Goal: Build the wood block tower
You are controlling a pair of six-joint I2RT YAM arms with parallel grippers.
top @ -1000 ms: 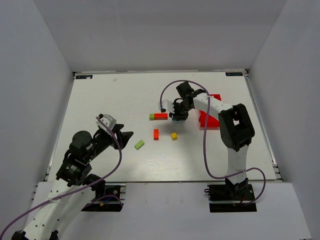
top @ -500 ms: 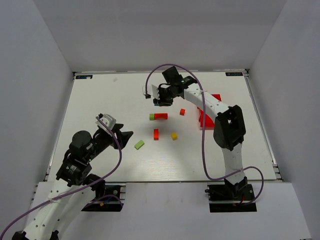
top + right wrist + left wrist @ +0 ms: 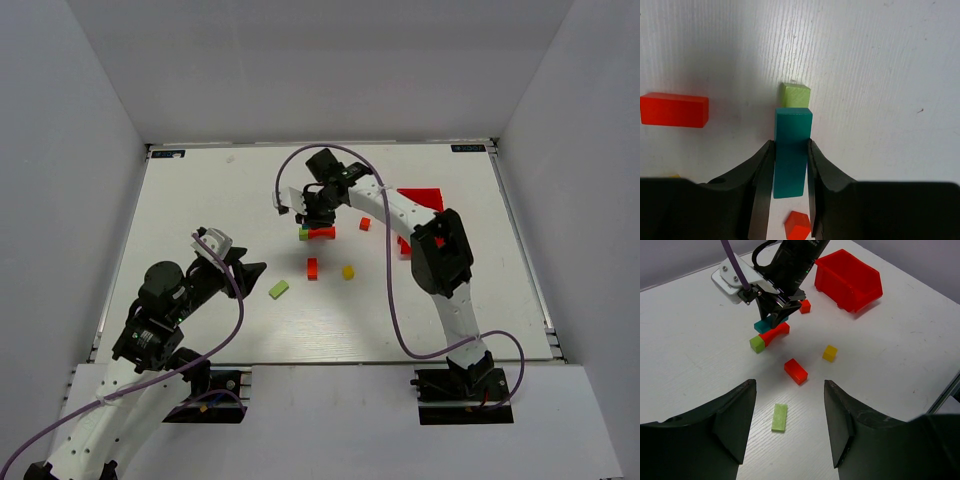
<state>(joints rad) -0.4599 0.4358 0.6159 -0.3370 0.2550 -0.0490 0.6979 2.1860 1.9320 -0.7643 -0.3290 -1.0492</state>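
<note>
Right gripper (image 3: 790, 145) clamped on teal block (image 3: 791, 162) at mid-table; left gripper (image 3: 789, 387) spread wide, holding nothing.
Red bin (image 3: 855, 290) stands at far right. The left wrist view shows the teal block over a red arch block (image 3: 776, 333) that abuts a lime cube (image 3: 757, 344); contact not determinable. The right wrist view hides the arch and shows the lime cube. Red bar (image 3: 796, 371), lime bar (image 3: 779, 417) and yellow cube (image 3: 829, 353) lie apart.

My worktop (image 3: 200, 200) is white and flat. Toward its far right sits a red bin (image 3: 427, 197). Near the middle a lime cube (image 3: 303, 234) touches the end of a red block (image 3: 324, 234), and a red cube (image 3: 365, 224) lies between these and the bin. Nearer to me, each apart from the others, lie a red bar (image 3: 312, 268), a yellow cube (image 3: 348, 271) to its right, and a lime bar (image 3: 278, 290) to its left.
</note>
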